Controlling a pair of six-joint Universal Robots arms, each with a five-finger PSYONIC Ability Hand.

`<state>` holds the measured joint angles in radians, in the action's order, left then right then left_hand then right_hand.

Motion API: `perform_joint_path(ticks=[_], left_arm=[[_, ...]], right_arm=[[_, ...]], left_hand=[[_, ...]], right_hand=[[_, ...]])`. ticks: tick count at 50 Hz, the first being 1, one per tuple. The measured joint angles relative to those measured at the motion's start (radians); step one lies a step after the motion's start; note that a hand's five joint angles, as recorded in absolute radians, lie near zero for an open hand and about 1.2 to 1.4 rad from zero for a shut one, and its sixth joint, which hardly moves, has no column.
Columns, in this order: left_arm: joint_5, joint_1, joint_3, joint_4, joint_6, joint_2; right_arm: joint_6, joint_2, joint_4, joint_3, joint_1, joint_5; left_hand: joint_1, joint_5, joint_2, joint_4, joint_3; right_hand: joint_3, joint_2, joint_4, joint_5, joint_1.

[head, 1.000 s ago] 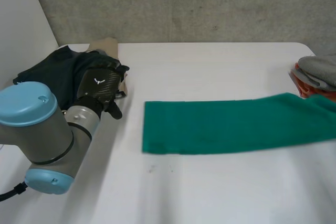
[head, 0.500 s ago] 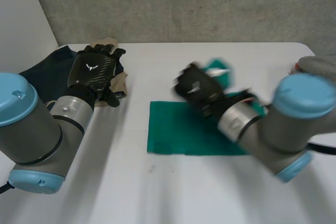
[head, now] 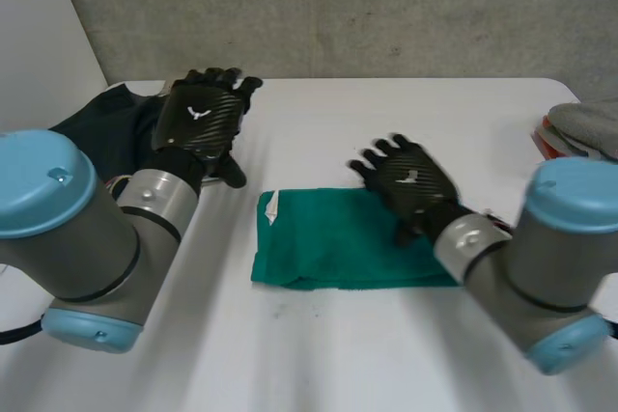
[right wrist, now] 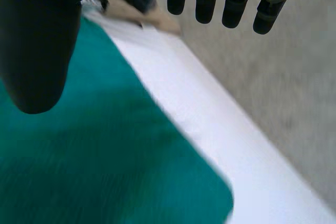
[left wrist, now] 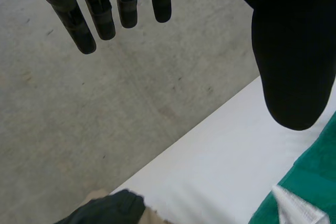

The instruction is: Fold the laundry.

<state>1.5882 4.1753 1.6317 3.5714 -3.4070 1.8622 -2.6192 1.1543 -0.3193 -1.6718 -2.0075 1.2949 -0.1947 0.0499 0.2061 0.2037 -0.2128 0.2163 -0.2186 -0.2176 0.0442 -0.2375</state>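
my left hand (head: 200,123) hangs empty, fingers straight, beside the dark heap of clothes (head: 101,137), while the green rectangular cloth (head: 328,248), stretched long a second ago, now lies halved on the white table (head: 386,354), one fold done, under my right hand (head: 410,180), fingers spread, holding nothing.

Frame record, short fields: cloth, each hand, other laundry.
cloth: green towel, folded, flat on the table, white tag at its left end
left hand: open, raised near the dark garments, clear of the towel
right hand: open, above the towel's right part; contact unclear
other laundry: dark garments at left, grey pile at right edge
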Motion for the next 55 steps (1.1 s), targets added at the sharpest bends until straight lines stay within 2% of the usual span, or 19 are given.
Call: perform_joint_path(ticks=[6,10,12,13,16,22,27,30,33,36,37,39,41,46,47,51,55], left_arm=[[0.001,-0.047,-0.023,0.001,0.000,0.033],[0.001,-0.062,-0.026,0.001,0.000,0.050],[0.001,-0.065,-0.025,0.000,0.000,0.054],[0.001,-0.066,-0.023,0.000,0.000,0.055],[0.001,-0.066,-0.019,-0.001,0.000,0.055],[0.005,-0.065,-0.008,-0.002,-0.002,0.041],[0.010,-0.058,-0.005,-0.007,-0.002,0.022],[0.013,-0.050,-0.004,-0.010,-0.001,0.015],[0.015,-0.042,-0.003,-0.011,0.001,0.012],[0.016,-0.039,-0.003,-0.011,0.002,0.012],[0.016,-0.038,-0.004,-0.011,0.002,0.012],[0.016,-0.037,-0.009,-0.009,0.008,0.013],[0.016,-0.040,-0.020,-0.009,0.019,0.015],[0.016,-0.052,-0.055,-0.010,0.057,0.025],[0.016,-0.060,-0.074,-0.012,0.077,0.037],[0.012,-0.092,-0.137,-0.028,0.133,0.090],[0.007,-0.143,-0.237,-0.086,0.181,0.193]], right_arm=[[0.010,0.013,0.107,-0.067,0.129,0.001],[0.118,-0.007,0.135,-0.103,0.213,0.001],[0.172,-0.017,0.136,-0.111,0.242,0.002],[0.204,-0.021,0.133,-0.114,0.256,0.002],[0.250,-0.023,0.115,-0.111,0.271,0.007],[0.270,0.016,0.039,-0.066,0.229,0.034],[0.243,0.025,-0.036,-0.004,0.013,0.004],[0.232,-0.024,-0.075,0.024,-0.128,-0.044],[0.220,-0.081,-0.094,0.040,-0.218,-0.086],[0.204,-0.113,-0.099,0.048,-0.253,-0.103],[0.187,-0.123,-0.099,0.051,-0.263,-0.107],[0.134,-0.128,-0.098,0.055,-0.262,-0.097],[0.061,-0.113,-0.094,0.054,-0.239,-0.076],[-0.162,-0.031,-0.075,0.041,-0.132,-0.035],[-0.256,0.003,-0.062,0.037,-0.082,-0.025],[-0.450,0.061,0.003,0.035,0.032,-0.016],[-0.546,0.069,0.115,0.068,0.117,-0.016]], left_hand=[[0.000,0.000,0.000,0.000,0.000],[0.000,0.000,0.000,0.000,0.000],[0.000,0.000,0.000,0.000,0.000],[0.000,0.000,0.000,0.000,0.000],[0.000,0.000,0.000,0.000,0.000],[0.000,0.000,0.000,0.000,0.000],[0.000,0.000,0.000,0.000,0.000],[0.000,0.000,0.000,0.000,0.000],[0.000,0.000,0.000,0.000,0.000],[0.000,0.000,0.000,0.000,0.000],[0.000,0.000,0.000,0.000,0.000],[0.000,0.000,0.000,0.000,0.000],[0.000,0.000,0.000,0.000,0.000],[0.000,0.000,0.000,0.000,0.000],[0.000,0.000,0.000,0.000,0.000],[0.000,0.000,0.000,0.000,0.000],[0.000,0.000,0.000,0.000,0.000]], right_hand=[[0.014,-0.013,-0.013,0.010,-0.010],[0.436,-0.441,-0.433,0.433,-0.426],[0.785,-0.801,-0.781,0.771,-0.756],[0.903,-0.918,-0.892,0.878,-0.831],[0.970,-0.964,-0.972,0.940,-0.838],[0.974,-0.964,-0.979,0.950,-0.838],[0.977,-0.964,-0.983,0.959,-0.838],[0.977,-0.964,-0.982,0.963,-0.838],[0.969,-0.957,-0.975,0.961,-0.833],[0.655,-0.638,-0.659,0.641,-0.559],[0.429,-0.407,-0.450,0.427,-0.365],[0.160,-0.141,-0.174,0.148,-0.117],[0.016,-0.009,-0.017,0.008,0.003],[0.000,0.002,0.000,0.000,0.006],[0.000,0.002,0.000,0.000,0.006],[0.000,0.002,0.000,0.000,0.006],[0.000,0.002,0.000,-0.001,0.006]])
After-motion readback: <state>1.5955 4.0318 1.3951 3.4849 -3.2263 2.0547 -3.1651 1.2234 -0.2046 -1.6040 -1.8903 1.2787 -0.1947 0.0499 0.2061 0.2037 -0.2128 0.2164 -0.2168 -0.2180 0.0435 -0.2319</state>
